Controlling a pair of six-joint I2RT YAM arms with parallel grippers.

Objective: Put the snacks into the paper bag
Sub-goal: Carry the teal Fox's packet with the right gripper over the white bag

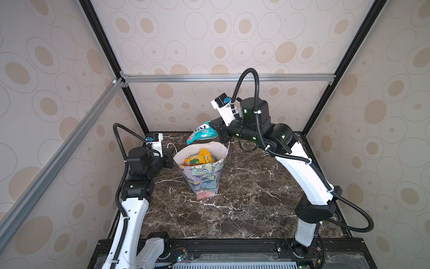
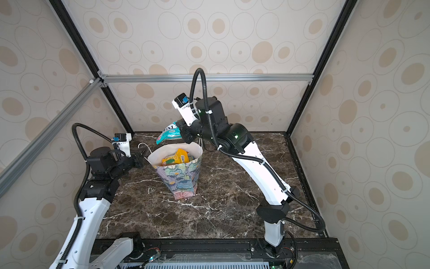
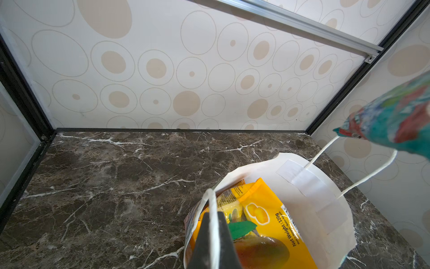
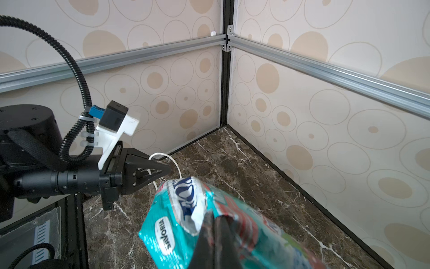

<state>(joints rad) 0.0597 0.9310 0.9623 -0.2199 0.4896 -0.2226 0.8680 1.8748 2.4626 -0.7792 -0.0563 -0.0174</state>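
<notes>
A: What carries everything?
B: A dark marbled bench (image 1: 244,209).

A: And the biggest thing on it?
B: The paper bag (image 1: 206,180). It stands upright, left of the bench's middle and clear of every edge, with its mouth open.

A: Where are the arms?
B: The left end effector (image 1: 169,159) sits level with the bag's rim, on the side facing the bench's left edge. The right end effector (image 1: 220,134) hangs in the air over the part of the rim facing the back edge.

A: Are they gripping anything?
B: Both are closed. The right one pinches a teal packet (image 4: 176,223), held just above the bag's mouth and not inside it. The left one is clamped on the bag's white cord handle (image 3: 213,209).

A: What is in the bag?
B: A yellow packet (image 3: 263,209) lies on top inside, and another yellow packet (image 1: 193,161) shows beside it. Anything underneath is hidden.
</notes>
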